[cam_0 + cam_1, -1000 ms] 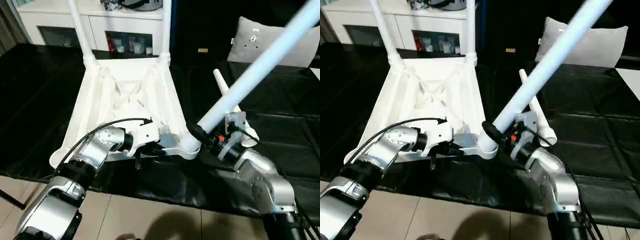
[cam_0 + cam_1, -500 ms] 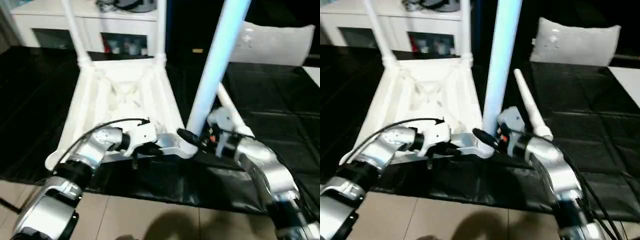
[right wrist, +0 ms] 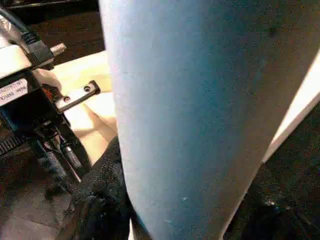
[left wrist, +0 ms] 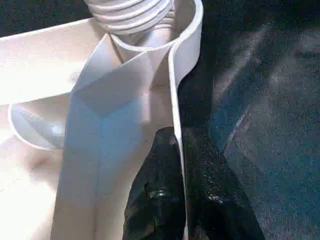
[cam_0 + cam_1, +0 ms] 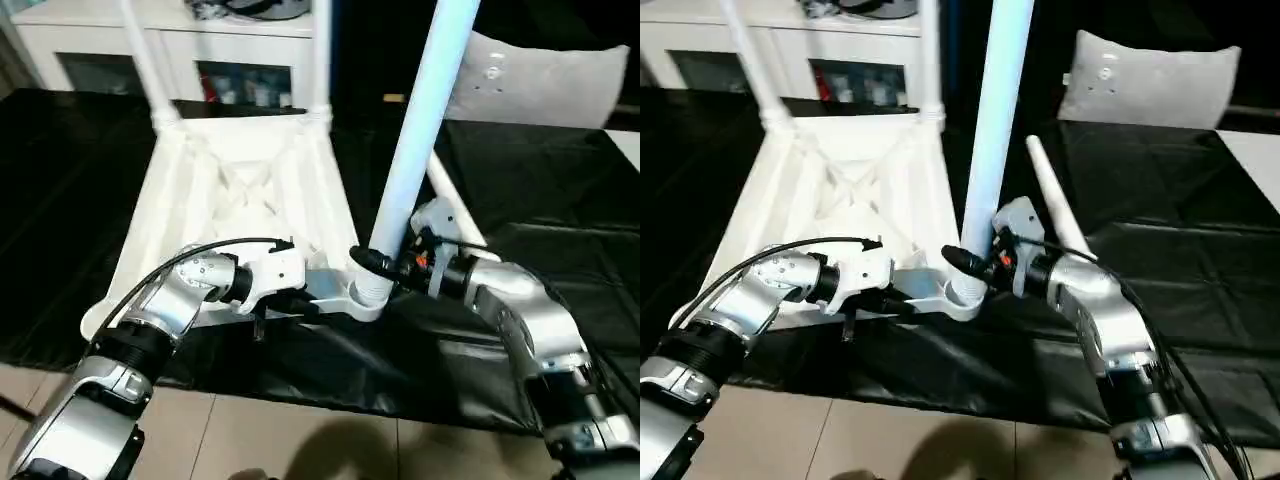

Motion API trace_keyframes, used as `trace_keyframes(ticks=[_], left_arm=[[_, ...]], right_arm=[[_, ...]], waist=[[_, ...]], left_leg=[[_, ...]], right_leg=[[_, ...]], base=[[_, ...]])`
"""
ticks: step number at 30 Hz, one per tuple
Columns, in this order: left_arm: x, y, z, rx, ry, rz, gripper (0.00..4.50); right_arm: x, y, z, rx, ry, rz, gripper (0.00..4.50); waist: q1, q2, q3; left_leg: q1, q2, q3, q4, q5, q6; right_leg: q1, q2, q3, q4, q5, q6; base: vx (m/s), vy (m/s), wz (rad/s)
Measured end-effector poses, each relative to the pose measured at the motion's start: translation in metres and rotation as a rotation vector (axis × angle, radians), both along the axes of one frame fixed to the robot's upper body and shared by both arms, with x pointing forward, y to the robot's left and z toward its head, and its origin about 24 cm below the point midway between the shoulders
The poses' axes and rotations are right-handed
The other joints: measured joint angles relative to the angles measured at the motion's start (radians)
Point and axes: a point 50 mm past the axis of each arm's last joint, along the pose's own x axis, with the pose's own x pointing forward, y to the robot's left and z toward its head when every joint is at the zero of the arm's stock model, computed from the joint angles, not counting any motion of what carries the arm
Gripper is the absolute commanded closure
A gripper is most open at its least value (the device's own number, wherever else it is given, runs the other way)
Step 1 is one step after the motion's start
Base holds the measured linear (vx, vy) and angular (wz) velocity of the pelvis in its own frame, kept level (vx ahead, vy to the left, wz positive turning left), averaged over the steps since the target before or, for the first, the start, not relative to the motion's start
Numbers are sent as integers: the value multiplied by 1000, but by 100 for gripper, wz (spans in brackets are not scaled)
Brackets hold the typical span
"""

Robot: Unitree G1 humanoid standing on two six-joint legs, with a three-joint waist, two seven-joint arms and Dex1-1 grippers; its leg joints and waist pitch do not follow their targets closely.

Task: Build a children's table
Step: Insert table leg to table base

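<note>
The children's table top (image 5: pixel 240 190) lies upside down on a black mat, ribbed underside up. Two white legs (image 5: pixel 150 60) (image 5: pixel 320 50) stand in its far corner sockets. My right gripper (image 5: pixel 385 265) is shut on a third leg (image 5: pixel 420 130), which stands almost upright with its ribbed end in the near right socket (image 5: pixel 365 300). In the right wrist view this leg (image 3: pixel 190 115) rises beside a black finger (image 3: pixel 100 190). My left gripper (image 4: pixel 179 150) is shut on the top's near rim (image 4: pixel 175 75), just beside that socket. Another leg (image 5: pixel 1055 210) lies loose on the mat behind my right arm.
A white cabinet with glass doors (image 5: pixel 90 40) stands behind the table top. A grey cushion (image 5: pixel 540 70) rests at the back right. The black mat (image 5: pixel 560 200) stretches to the right. Pale floor tiles (image 5: pixel 300 440) run along the near edge.
My right gripper has swung the held leg from leaning far to the right to almost upright, bringing its end into the near right socket. The left gripper has kept its hold on the rim.
</note>
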Motion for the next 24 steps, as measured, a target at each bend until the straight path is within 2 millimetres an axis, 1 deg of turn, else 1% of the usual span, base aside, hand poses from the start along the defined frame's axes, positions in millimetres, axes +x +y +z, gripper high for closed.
trace_keyframes(ticks=[7, 14, 18, 21, 24], left_arm=[[2, -2, 1, 24, -16, -17, 450], [4, -4, 2, 30, -22, -22, 450], [4, -4, 2, 36, -26, -20, 450], [5, -2, 1, 40, -24, -12, 450], [5, -2, 1, 39, -26, -8, 450]], right_arm=[[-3, 2, 0, -25, 36, 81, 262], [-1, 0, 1, -34, 48, 95, 262], [2, 1, 0, -25, 46, 89, 262], [5, 3, -3, 4, 54, 64, 262], [5, 0, -6, 55, 81, 25, 262]], waist=[[2, 0, 0], [10, 0, 0], [9, 0, 0], [5, 0, 0], [1, 1, 0]], left_leg=[[1, 0, 0, 0, 0, 0], [0, 0, 0, 1, 0, 0], [1, 0, 0, 1, 0, -1], [1, 0, 0, 3, 1, -1], [1, 0, 0, 4, 1, -1]], right_leg=[[1, 0, 0, 0, 0, 0], [1, 0, 0, 0, 0, 0], [1, 0, 0, 0, 0, 0], [2, 0, 0, 0, 0, 0], [2, 0, 0, 0, 0, 0]], base=[[0, 0, 0], [0, 0, 0], [0, 0, 0], [0, 0, 0], [0, 0, 0]])
